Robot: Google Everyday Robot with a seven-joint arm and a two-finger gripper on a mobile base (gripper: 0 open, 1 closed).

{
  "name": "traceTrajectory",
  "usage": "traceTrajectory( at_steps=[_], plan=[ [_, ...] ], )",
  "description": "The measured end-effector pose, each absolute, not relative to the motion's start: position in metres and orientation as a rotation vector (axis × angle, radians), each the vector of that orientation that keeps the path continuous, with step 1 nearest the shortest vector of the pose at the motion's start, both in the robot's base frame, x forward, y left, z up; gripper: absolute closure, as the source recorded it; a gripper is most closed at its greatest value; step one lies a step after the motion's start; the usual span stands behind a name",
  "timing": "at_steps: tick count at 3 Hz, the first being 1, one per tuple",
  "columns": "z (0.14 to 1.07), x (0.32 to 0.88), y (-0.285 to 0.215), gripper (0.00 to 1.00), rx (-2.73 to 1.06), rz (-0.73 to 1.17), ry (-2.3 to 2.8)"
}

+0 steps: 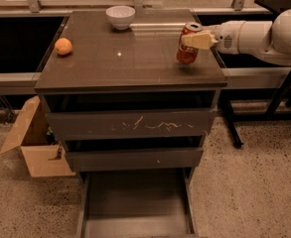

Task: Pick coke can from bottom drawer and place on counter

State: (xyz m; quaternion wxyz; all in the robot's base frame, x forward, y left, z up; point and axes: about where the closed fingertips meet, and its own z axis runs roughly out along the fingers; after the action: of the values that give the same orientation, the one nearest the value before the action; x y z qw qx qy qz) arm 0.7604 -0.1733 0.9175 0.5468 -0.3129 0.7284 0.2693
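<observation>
The red coke can point(187, 46) with its silver top stands tilted slightly at the right side of the counter point(125, 58), its base at or just above the glossy surface. My gripper point(194, 40) reaches in from the right on a white arm and is shut on the can's upper half. The bottom drawer point(135, 207) is pulled out below the cabinet, and its tray looks empty.
A white bowl point(120, 17) sits at the counter's back edge and an orange point(63, 46) at its left side. An open cardboard box point(33, 143) lies on the floor left of the cabinet. A dark table leg point(279, 100) stands to the right.
</observation>
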Motion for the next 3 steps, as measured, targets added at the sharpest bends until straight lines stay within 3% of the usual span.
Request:
traceTrajectory(
  at_steps=[1, 3],
  plan=[
    [0.906, 0.776, -0.176, 0.98, -0.735, 0.638, 1.760],
    [0.898, 0.789, -0.177, 0.53, -0.787, 0.613, 1.797]
  ],
)
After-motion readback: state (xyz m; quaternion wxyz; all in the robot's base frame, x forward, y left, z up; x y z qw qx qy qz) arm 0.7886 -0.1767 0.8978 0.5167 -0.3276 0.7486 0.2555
